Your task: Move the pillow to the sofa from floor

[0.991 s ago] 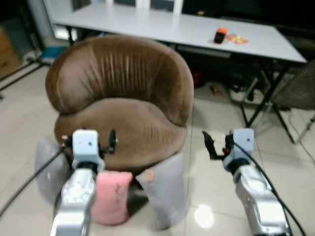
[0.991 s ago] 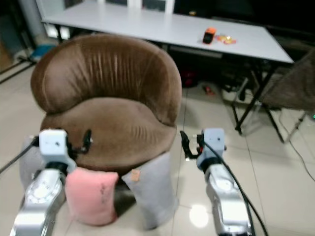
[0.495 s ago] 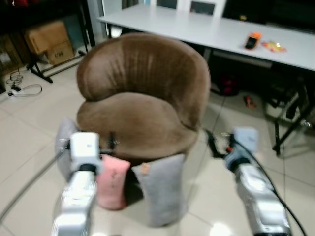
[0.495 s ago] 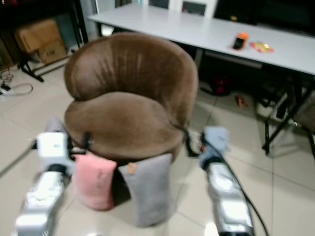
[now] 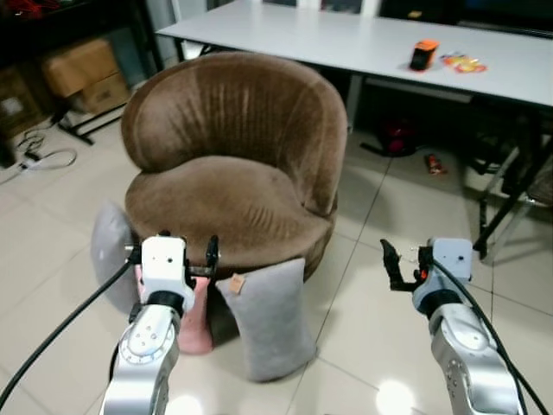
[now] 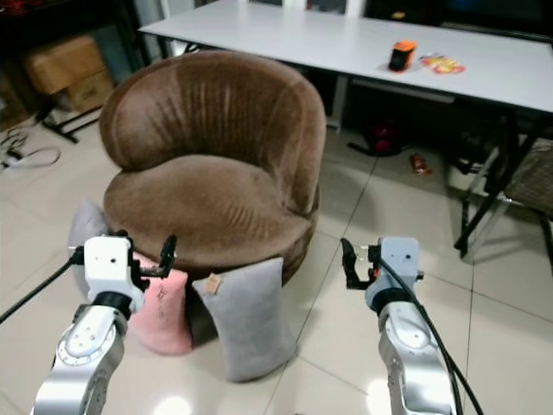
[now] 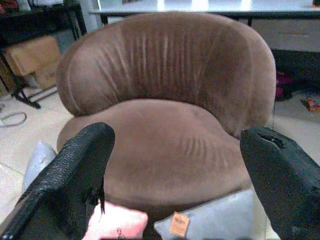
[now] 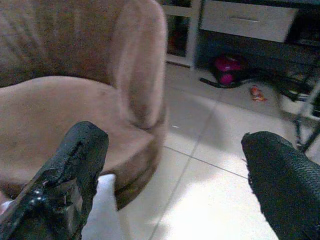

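We find three pillows on the tiled floor [image 5: 380,346], all leaning against the front base of the brown sofa [image 5: 229,164] (a round, tub-shaped seat). The grey pillow [image 5: 263,316] stands upright nearest the middle, a small tan tag [image 5: 234,284] showing at its top corner. The pink pillow [image 6: 164,311] stands just beside it on the robot's left, and a second grey pillow [image 5: 112,246] leans further left, partly behind the left arm. The task does not say which one is meant; we judge the upright grey pillow the most reachable.

The left gripper [image 5: 173,252] hangs above the pink pillow, in front of the seat edge, its fingers [image 7: 75,170] spread wide and holding nothing. The right gripper [image 5: 404,262] hovers over bare floor, well apart from the pillows, its fingers [image 8: 75,165] likewise spread and empty.

In our judgement the pillow is light, soft and will give under a pinch, so a narrow grip may slide off the cover or take only fabric. We recommend taking hold at the top edge or an upper corner, biting deep enough to catch filling, or pressing it between both grippers from the sides. It will likely sag and swing when lifted. Nothing about it looks fragile.

The seat is unoccupied, and the white table [image 5: 363,47] stands behind it.
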You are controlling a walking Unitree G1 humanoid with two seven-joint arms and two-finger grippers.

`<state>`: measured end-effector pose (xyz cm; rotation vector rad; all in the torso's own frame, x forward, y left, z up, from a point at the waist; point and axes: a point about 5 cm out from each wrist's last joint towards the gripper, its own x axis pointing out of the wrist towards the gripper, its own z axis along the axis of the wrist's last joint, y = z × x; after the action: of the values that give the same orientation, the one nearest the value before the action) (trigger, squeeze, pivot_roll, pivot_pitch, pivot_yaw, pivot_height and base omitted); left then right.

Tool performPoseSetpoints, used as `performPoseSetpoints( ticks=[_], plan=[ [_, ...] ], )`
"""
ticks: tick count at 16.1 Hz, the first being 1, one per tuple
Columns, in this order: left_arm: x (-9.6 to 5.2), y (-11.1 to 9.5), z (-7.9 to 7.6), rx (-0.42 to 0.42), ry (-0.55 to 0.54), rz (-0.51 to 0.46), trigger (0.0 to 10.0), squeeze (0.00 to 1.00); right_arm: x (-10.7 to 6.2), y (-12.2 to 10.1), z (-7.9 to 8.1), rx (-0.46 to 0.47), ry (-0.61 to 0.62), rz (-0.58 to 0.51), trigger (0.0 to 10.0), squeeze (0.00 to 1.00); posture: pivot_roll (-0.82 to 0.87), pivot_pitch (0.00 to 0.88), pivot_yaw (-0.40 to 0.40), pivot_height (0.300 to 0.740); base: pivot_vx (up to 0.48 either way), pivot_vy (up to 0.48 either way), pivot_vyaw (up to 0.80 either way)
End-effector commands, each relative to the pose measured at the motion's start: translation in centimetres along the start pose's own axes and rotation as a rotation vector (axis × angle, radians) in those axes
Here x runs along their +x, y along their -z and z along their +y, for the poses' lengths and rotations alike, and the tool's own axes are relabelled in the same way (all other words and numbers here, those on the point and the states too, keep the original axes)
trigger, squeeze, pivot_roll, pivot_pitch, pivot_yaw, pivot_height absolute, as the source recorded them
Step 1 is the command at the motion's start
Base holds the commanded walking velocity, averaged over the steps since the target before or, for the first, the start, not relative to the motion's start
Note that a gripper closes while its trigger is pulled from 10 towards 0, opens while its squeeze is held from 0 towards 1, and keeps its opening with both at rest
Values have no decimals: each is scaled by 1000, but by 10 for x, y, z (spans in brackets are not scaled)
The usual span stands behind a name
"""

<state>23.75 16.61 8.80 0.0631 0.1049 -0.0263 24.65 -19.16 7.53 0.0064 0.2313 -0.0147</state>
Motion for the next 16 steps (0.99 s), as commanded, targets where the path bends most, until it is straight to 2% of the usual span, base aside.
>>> performPoseSetpoints(
  ticks=[1,3,5,9,12,15,16],
  plan=[
    [-1,-2,2,8,5,-14,10000,0,1,-9,7,6,-36,-36,10000,0,-80,0,-4,740,292,0,800],
    [-2,-2,1,10,10,-16,10000,0,2,-8,8,-16,-38,-31,10000,0,-77,0,-7,740,292,0,800],
    [-3,-2,1,13,16,-16,10000,0,2,-6,10,-75,-52,-26,10000,0,-73,0,-11,740,294,0,0],
    [-5,-1,1,15,20,-18,10000,0,1,-3,8,-39,-43,-13,10000,0,-73,0,-13,740,292,0,0],
    [-6,0,1,16,24,-16,10000,0,0,-3,6,-46,-34,-10,10000,0,-73,0,-13,740,294,0,0],
    [-6,0,1,17,30,-13,10000,0,-2,-3,13,-88,-101,-11,10000,0,-71,0,-14,740,291,0,0],
    [-7,1,1,18,31,-12,10000,0,-2,-2,13,-81,-102,-12,10000,0,-69,0,-15,740,277,0,800]
  ],
)
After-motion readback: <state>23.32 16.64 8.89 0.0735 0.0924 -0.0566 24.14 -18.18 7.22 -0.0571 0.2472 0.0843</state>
